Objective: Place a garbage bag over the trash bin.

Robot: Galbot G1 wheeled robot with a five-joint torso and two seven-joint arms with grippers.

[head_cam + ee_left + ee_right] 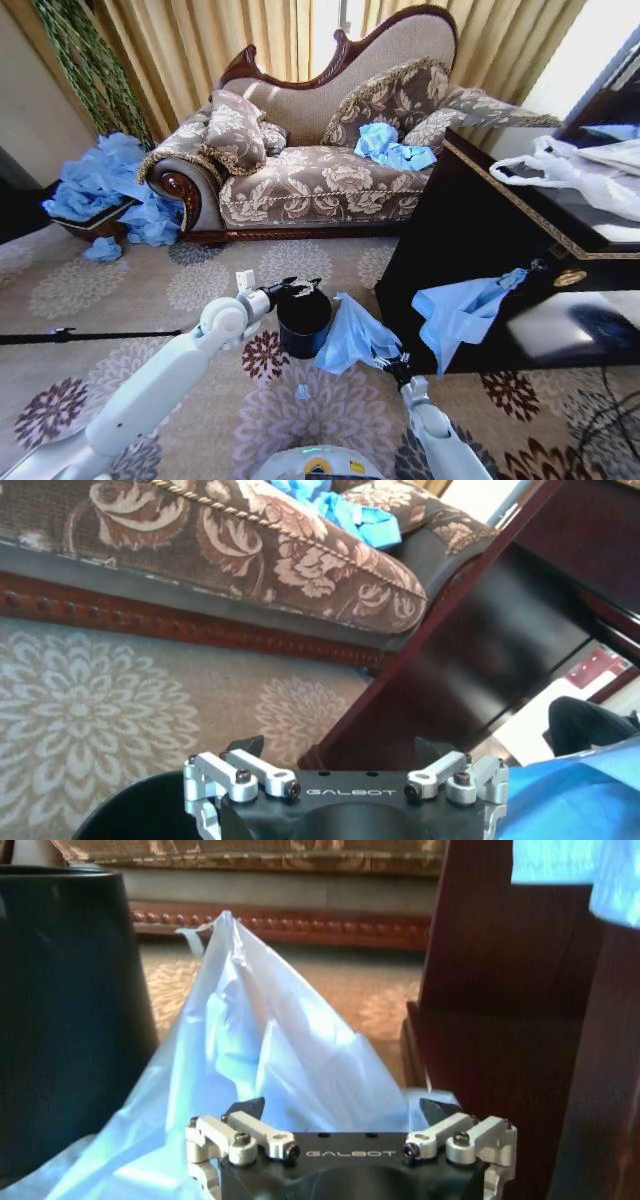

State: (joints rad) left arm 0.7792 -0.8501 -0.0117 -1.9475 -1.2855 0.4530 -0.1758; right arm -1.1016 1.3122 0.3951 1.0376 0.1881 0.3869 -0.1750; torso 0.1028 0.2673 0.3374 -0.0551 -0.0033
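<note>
The black trash bin (pixel 303 322) stands on the patterned carpet in front of the sofa. My left gripper (pixel 300 288) hovers just over its rim, open with nothing between its fingers; in the left wrist view the left gripper (pixel 338 748) is above the bin's rim (pixel 130 810). A light-blue garbage bag (pixel 350 335) leans in a peak against the bin's right side. My right gripper (pixel 393 362) is low at the bag's near corner. In the right wrist view the right gripper (pixel 342 1110) has its fingers spread wide, with the bag (pixel 260 1057) rising between them beside the bin (pixel 65 1012).
A dark wooden cabinet (pixel 470 240) stands close on the right, with another blue bag (pixel 460 310) hanging on it and white bags (pixel 575 170) on top. The sofa (pixel 320 180) is behind. Blue bags are piled at far left (pixel 100 190). A black rod (pixel 80 335) lies on the floor.
</note>
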